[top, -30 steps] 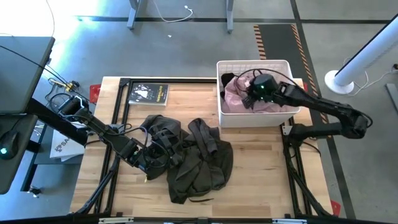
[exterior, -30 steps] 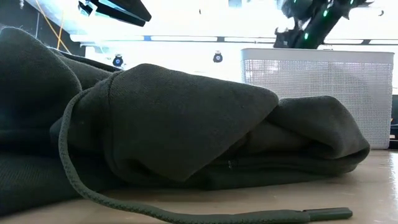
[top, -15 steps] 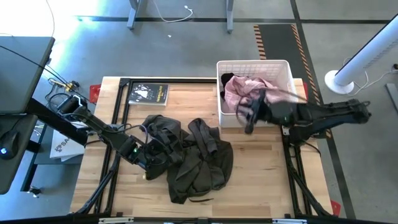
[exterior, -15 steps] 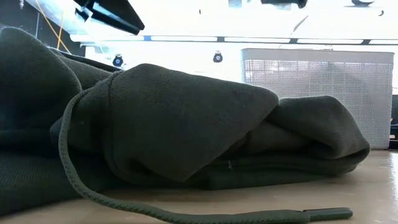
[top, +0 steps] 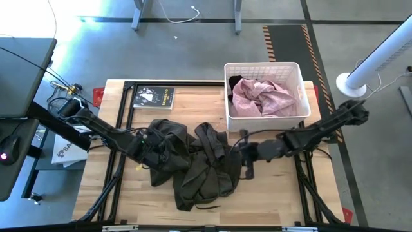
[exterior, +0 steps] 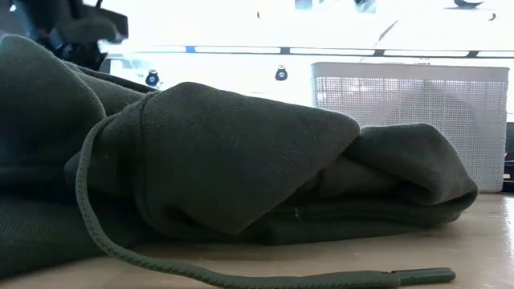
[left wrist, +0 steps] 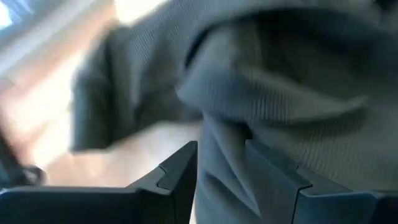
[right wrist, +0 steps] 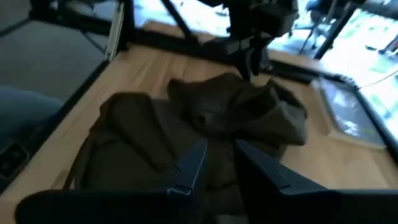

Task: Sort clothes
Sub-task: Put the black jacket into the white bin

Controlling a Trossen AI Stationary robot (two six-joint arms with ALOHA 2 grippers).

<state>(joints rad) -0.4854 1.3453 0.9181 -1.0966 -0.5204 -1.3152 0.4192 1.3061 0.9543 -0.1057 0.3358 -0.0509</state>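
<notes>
Grippers: left gripper (top: 152,145) spread around olive garment (top: 199,161) mid-frame for lifting; right gripper (top: 246,154) narrow, empty, reaching.

The left gripper (left wrist: 221,171) has its two dark fingers (left wrist: 180,177) parted, a fold of the dark olive garment (left wrist: 280,81) between them. Beside the garment lies bare wooden surface (left wrist: 37,118).

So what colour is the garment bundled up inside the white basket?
Pale pink, with a bit of black fabric at one corner. The high view shows it best.
</notes>
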